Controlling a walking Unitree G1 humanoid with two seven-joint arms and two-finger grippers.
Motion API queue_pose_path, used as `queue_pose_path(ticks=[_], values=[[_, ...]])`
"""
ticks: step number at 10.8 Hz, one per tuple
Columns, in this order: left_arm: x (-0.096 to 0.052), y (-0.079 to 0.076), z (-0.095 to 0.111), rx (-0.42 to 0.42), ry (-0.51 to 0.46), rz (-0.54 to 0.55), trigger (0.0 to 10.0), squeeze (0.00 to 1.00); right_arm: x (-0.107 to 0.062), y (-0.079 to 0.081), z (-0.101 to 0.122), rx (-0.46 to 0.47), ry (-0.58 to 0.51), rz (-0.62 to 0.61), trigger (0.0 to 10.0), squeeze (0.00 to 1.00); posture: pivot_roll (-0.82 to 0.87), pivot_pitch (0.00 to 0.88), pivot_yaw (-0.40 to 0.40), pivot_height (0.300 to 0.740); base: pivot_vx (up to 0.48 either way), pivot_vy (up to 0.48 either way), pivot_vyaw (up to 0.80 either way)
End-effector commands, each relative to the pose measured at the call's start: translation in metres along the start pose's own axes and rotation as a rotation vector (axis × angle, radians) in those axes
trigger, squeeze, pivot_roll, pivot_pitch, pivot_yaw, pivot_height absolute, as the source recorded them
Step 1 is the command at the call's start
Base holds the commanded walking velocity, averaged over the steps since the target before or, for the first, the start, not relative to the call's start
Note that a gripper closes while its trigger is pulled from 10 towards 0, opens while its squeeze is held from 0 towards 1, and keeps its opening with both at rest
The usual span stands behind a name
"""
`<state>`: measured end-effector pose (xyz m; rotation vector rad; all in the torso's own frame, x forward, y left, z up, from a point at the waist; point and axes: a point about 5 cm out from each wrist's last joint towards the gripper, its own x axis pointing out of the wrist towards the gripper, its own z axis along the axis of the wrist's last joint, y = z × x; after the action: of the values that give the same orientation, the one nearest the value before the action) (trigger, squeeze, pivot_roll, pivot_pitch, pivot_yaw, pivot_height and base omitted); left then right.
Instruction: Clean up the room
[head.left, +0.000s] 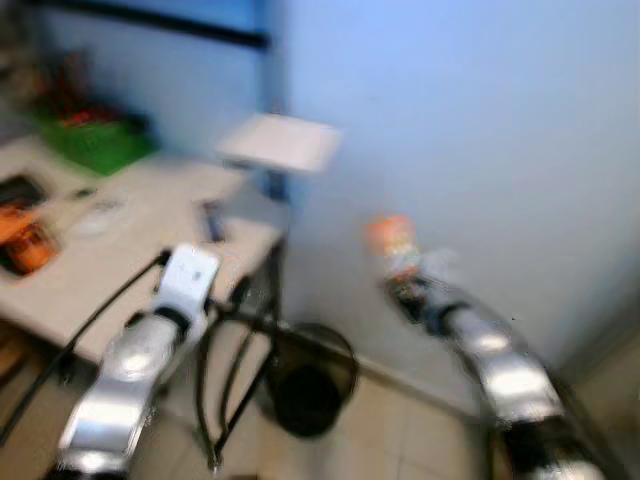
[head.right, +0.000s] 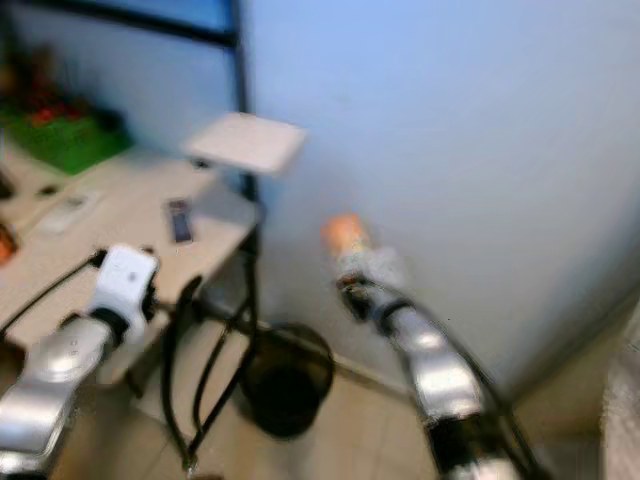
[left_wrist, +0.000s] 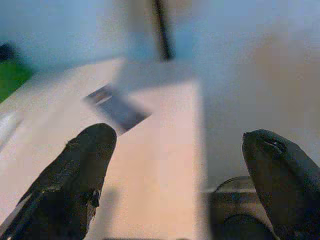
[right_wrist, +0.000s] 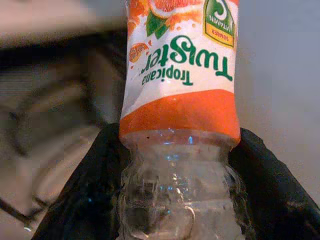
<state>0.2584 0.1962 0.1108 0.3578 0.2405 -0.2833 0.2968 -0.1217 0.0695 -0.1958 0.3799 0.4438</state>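
Bottle, a clear plastic Tropicana Twister with an orange label, sits clenched in my right tool, raised near the blue wall. I judge I'm mid-carry, taking it to the black bin on the floor beside the counter. My left tool hangs released over the counter's edge. Next I need to swing the bottle above the bin's mouth and let go.

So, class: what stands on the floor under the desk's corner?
A round black bin stands beside the desk legs. Blur and darkness hide its contents.
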Motion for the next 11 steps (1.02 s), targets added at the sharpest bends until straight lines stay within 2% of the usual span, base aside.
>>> queue_pose_path(ticks=[1, 3, 5, 7, 8, 9, 11], values=[[0.001, -0.006, 0.004, 0.014, -0.012, -0.041, 10.0, 0.0, -0.002, -0.011, -0.007, -0.013, 0.031, -0.033, 10.0, 0.0, 0.01, 0.0, -0.035, 0.74, 0.334, 0.0, 0.0], [0.008, -0.008, 0.007, 0.053, -0.011, -0.12, 10.0, 0.0, 0.003, -0.016, -0.016, -0.084, 0.119, -0.034, 10.0, 0.0, 0.01, 0.0, -0.021, 0.74, 0.321, 0.0, 0.0], [0.015, -0.012, 0.015, 0.146, -0.027, -0.309, 10.0, 0.0, 0.013, -0.018, -0.031, -0.207, 0.262, 0.043, 10.0, 0.0, 0.01, 0.0, -0.012, 0.74, 0.0, 0.0, 0.0], [0.016, -0.021, 0.028, 0.252, -0.067, -0.531, 10.0, 0.0, 0.021, -0.021, -0.044, -0.258, 0.358, 0.0, 10.0, 0.0, 0.01, 0.0, -0.014, 0.74, 0.0, 0.0, 0.0], [0.017, -0.023, 0.029, 0.285, -0.059, -0.594, 10.0, 0.0, 0.023, -0.022, -0.046, -0.264, 0.377, -0.022, 10.0, 0.0, 0.01, 0.0, -0.02, 0.74, 0.0, 0.0, 0.0], [0.014, -0.026, 0.034, 0.353, -0.056, -0.718, 10.0, 0.0, 0.025, -0.025, -0.051, -0.272, 0.417, -0.068, 10.0, 0.0, 0.01, 0.0, -0.033, 0.74, 0.0, 0.0, 0.0], [0.013, -0.023, 0.039, 0.431, -0.036, -0.813, 10.0, 0.0, 0.033, -0.018, -0.049, -0.172, 0.414, -0.103, 10.0, 0.0, 0.02, 0.0, -0.05, 0.74, 0.0, 0.0, 0.0]])
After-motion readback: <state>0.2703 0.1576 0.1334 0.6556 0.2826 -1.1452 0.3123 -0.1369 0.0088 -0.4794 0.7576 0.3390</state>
